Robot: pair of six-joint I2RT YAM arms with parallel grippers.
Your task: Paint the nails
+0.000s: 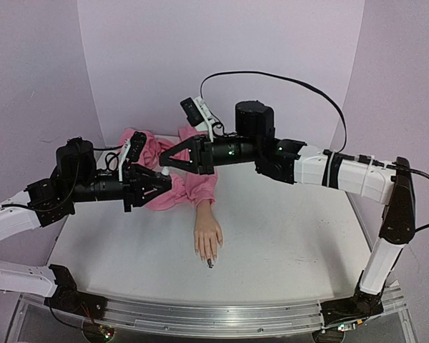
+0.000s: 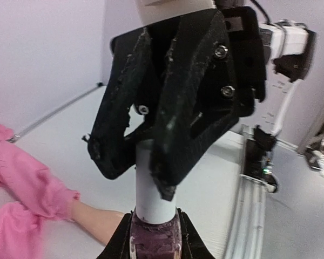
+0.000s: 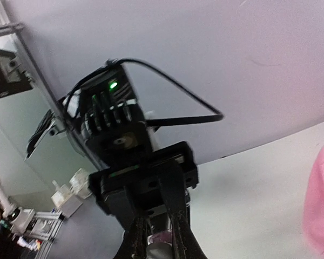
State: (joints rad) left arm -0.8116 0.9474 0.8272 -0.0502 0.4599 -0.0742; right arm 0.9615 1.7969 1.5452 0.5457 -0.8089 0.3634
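Top external view is showing you the white table (image 1: 286, 236) and the pink sleeve (image 1: 189, 187) lying on it. Your left gripper (image 1: 162, 179) is clamping a purplish bottle (image 2: 154, 240), and your right gripper (image 1: 164, 164) is pinching its white cap (image 2: 150, 183). The mannequin hand (image 1: 208, 239) is resting mid-table, its nails (image 1: 210, 263) facing the arm bases, 1 dark.

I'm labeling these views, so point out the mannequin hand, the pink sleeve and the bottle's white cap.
mannequin hand (image 1: 208, 239), top view, back of the hand.
pink sleeve (image 1: 199, 189), top view, cuff end near the wrist.
white cap (image 2: 153, 183), left wrist view, bare side of the cap.
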